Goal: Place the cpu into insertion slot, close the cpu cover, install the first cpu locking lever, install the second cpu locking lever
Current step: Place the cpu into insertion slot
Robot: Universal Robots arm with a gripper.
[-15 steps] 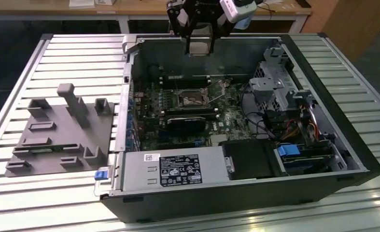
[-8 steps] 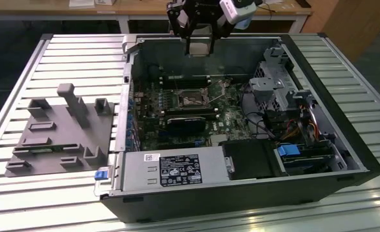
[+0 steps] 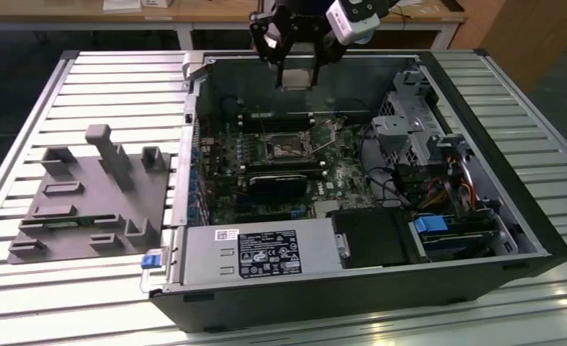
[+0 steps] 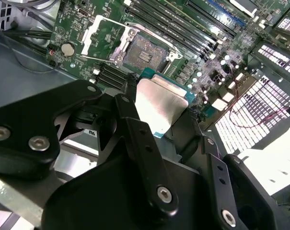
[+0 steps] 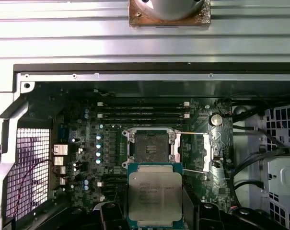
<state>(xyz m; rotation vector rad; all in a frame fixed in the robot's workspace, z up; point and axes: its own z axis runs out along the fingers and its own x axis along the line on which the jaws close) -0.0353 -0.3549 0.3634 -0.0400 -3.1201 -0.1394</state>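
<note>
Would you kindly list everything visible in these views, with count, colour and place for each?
slatted table: one, silvery, under everything
computer case: one, dark grey, open, on the table
fixture tray: one, grey, on the table, at the exterior view's left of the case
power supply: one, silver-grey, inside the case
motherboard: one, green, inside the case
insertion slot: one, dark centre, silvery rim, on the motherboard, empty
cpu cover: one, silvery, swung open beside the slot
memory slots: several, black, beside the slot
cpu: one, silver-grey top, held above the case
gripper: one, black, shut on the cpu
</note>
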